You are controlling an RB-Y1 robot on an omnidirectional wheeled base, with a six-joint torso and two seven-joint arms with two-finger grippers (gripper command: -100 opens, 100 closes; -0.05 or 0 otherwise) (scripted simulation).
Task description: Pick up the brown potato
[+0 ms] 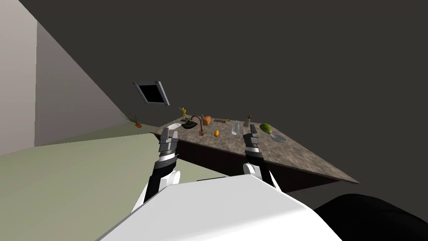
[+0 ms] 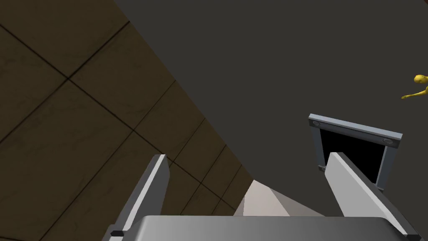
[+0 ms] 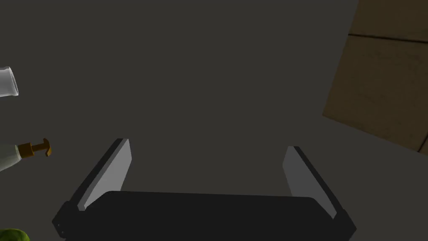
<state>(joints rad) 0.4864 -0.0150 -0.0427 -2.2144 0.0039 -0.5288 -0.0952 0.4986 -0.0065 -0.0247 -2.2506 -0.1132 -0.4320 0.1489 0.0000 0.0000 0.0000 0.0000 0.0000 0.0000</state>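
Note:
A small orange-brown potato lies on the mottled brown counter, just beyond its near edge and between my two hands. My left gripper is raised at the counter's left corner, left of the potato, and stands open with nothing between its fingers. My right gripper hovers over the counter to the right of the potato. It is open as well and holds nothing.
On the counter stand a brown faucet, a dark dish, a white plate, a yellow figurine, a glass bottle, a soap dispenser, a green vegetable and a glass bowl. A potted plant sits on the floor at the left.

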